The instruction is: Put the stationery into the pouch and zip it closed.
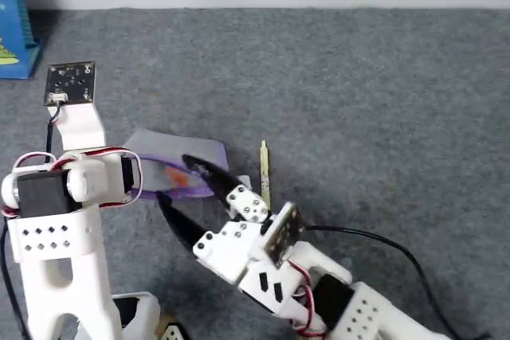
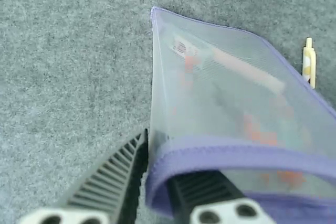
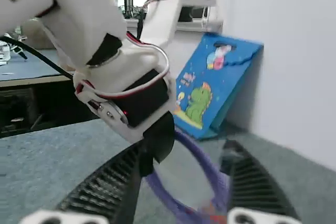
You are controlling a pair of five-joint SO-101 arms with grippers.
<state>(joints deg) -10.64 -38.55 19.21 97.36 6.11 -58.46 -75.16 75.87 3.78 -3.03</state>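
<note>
The left hand is clamped on the purple rim of the mesh pouch, which is held up above the grey surface. The right hand, fingers apart, straddles that rim. A pen lies just beside the pouch.

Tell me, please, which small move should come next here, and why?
Probably the right end effector should draw back from the pouch mouth and swing toward the pen. The pen lies beside the pouch, outside it, while the left end effector pinches the pouch rim and the right one is open.
</note>
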